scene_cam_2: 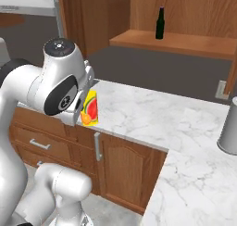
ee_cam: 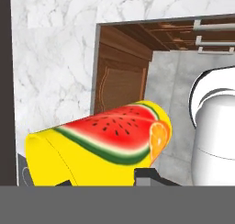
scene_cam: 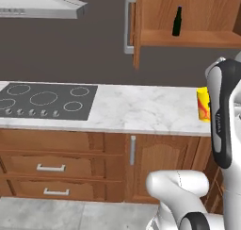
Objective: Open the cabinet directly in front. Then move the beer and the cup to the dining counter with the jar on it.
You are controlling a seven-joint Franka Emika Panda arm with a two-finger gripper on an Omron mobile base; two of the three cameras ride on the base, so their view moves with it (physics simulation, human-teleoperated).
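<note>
Cabinet [scene_cam: 188,17] door stands open; beer [scene_cam: 177,21] upright on its shelf, not yet fetched. Fingers [ee_cam: 137,175] closed on the cup [ee_cam: 105,145], held above the worktop [scene_cam_2: 152,114] edge below the cabinet (probably lifted clear for carrying). Jar [scene_cam_2: 228,128] stands on the dining counter [scene_cam_2: 194,188], right of the cup.

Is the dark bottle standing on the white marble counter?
No, the beer stands upright on the shelf inside the open cabinet, above the counter.
</note>
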